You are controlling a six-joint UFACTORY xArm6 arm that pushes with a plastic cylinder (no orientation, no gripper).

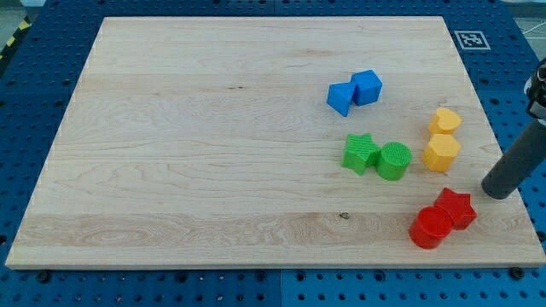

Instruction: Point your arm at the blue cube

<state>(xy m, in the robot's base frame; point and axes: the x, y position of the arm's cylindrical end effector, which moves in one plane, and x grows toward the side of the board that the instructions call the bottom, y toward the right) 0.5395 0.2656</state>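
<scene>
The blue cube [368,87] sits on the wooden board [213,136] at the upper right, touching a second blue block [340,97] on its left. My rod comes in from the view's right edge and its tip [496,191] rests near the board's right side. The tip is well below and to the right of the blue cube, to the right of the yellow blocks and just above the red star [455,207].
A green star [361,153] and a green cylinder [394,160] lie side by side below the blue blocks. Two yellow blocks [443,139] stack up along the view to their right. A red cylinder [429,228] touches the red star at the lower right.
</scene>
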